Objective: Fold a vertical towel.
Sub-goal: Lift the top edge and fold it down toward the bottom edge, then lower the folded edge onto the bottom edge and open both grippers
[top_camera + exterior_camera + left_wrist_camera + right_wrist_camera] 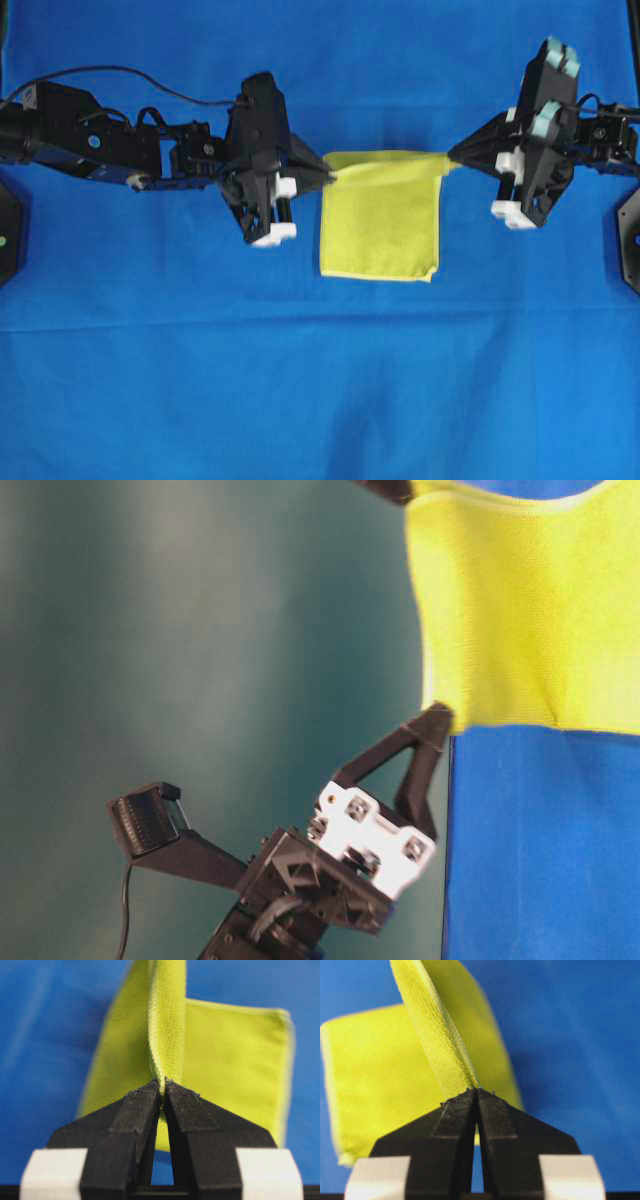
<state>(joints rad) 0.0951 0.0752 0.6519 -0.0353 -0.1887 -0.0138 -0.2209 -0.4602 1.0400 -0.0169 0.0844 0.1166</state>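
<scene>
Between both end effectors, towel (380,215) corners pinched.

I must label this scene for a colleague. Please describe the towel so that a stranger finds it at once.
A blue sheet covers the table. Near its middle, between the left gripper and right gripper, lies the towel, the only bright yellow thing, pinched at two corners.

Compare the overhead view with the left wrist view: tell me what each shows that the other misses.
Only the overhead shows both arms, the right claw pinching the far corner, and the towel's whole outline on the blue sheet. Only the left wrist view shows the fingertips shut on the towel's hem, close up. Both show the left claw gripping the yellow towel over the blue sheet.
</scene>
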